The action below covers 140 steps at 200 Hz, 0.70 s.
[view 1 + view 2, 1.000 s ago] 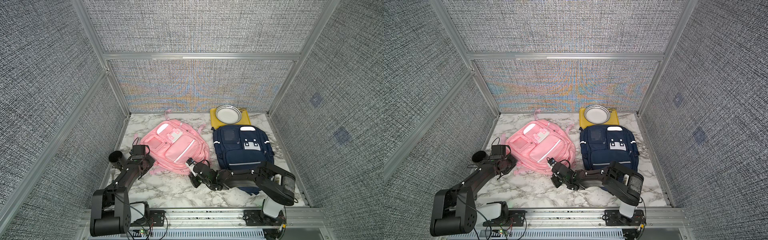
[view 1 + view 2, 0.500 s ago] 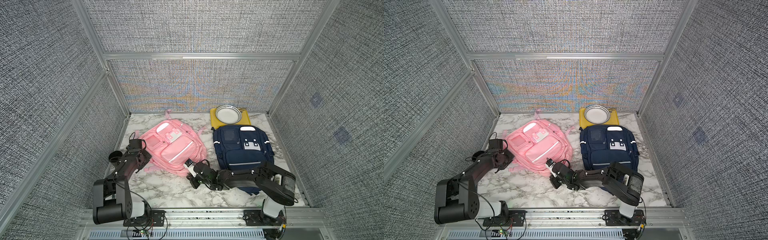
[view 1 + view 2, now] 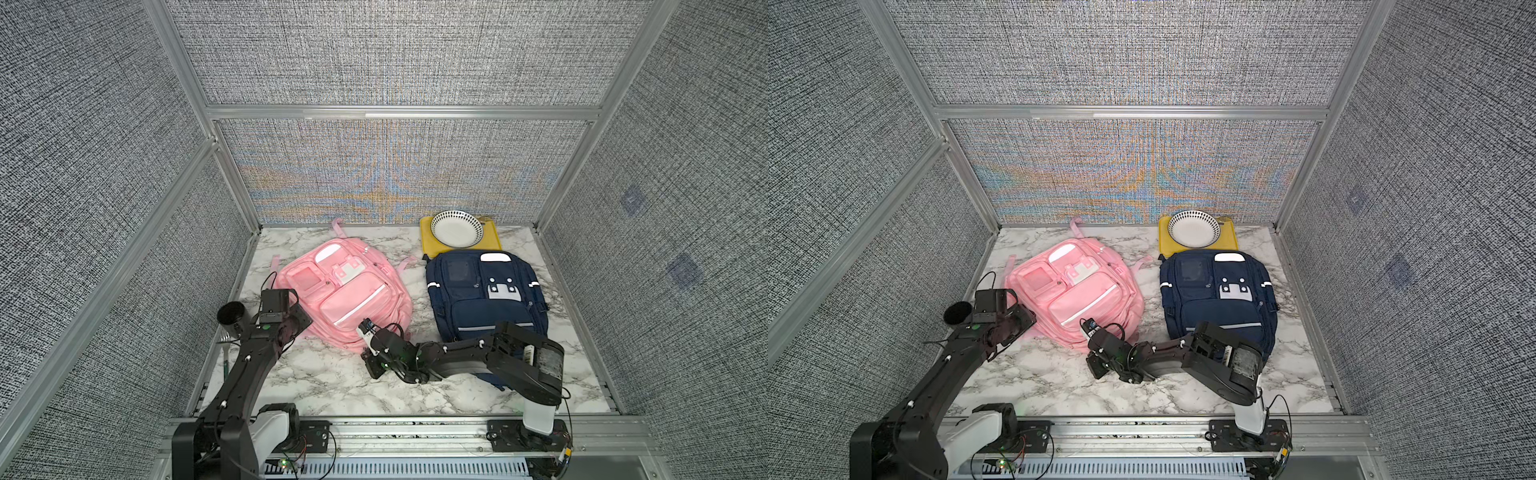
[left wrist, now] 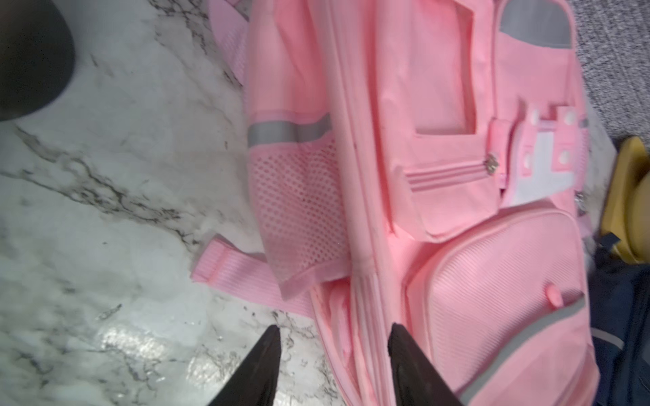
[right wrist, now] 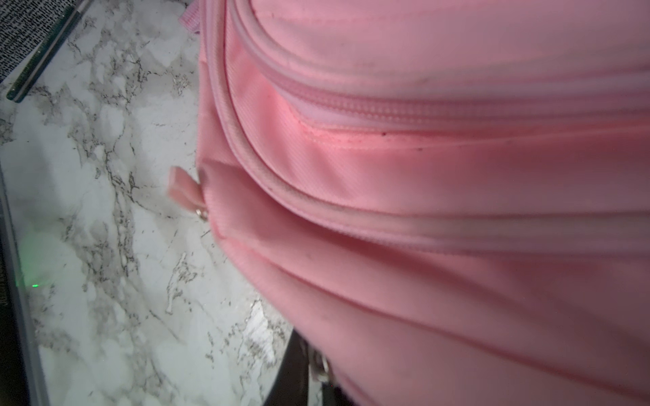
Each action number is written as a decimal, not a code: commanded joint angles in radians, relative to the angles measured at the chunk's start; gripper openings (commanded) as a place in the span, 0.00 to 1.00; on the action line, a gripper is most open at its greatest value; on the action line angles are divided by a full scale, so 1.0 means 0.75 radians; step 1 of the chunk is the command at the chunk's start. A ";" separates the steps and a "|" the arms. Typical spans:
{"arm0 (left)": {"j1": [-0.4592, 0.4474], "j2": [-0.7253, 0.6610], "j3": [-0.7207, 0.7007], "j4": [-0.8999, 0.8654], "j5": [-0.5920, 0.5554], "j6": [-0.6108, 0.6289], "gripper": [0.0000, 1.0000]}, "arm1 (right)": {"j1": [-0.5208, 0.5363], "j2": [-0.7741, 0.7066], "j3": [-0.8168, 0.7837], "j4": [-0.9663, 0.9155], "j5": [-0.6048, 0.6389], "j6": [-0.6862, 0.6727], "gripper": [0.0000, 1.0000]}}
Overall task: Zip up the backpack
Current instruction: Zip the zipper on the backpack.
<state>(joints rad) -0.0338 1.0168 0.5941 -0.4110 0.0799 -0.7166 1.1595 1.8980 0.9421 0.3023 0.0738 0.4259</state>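
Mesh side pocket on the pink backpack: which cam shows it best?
Left wrist: mesh side pocket fills mid-frame, weave visible. Both top views: too small, by the left arm. Right wrist: only the pink backpack zipper side.

I had the left arm [image 3: 249, 370] extended forward, left gripper [image 4: 332, 330] parted; the right arm [image 3: 465, 353] lay low, reaching leftward, right gripper [image 3: 365, 328] closed.

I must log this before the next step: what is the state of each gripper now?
Left gripper: open, holding nothing.
Right gripper: shut, seemingly pinching a metal zipper pull of the pink backpack.
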 commanded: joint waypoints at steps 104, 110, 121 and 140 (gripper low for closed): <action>-0.500 -0.389 -0.253 -0.130 -0.011 -0.434 0.58 | 0.005 0.030 -0.005 0.041 0.042 0.011 0.00; -0.542 -0.396 -0.267 -0.112 -0.031 -0.467 0.58 | 0.005 0.031 -0.001 0.042 0.041 0.009 0.00; -0.614 -0.402 -0.290 -0.091 -0.079 -0.525 0.60 | 0.005 0.036 0.003 0.040 0.039 0.005 0.00; -0.712 -0.401 -0.295 -0.081 -0.161 -0.599 0.64 | 0.004 0.044 0.010 0.032 0.031 0.001 0.00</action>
<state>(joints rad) -0.5034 0.7181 0.3771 -0.5018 0.0582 -1.0508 1.1633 1.9232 0.9421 0.3328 0.0963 0.4347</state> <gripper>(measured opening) 0.622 0.094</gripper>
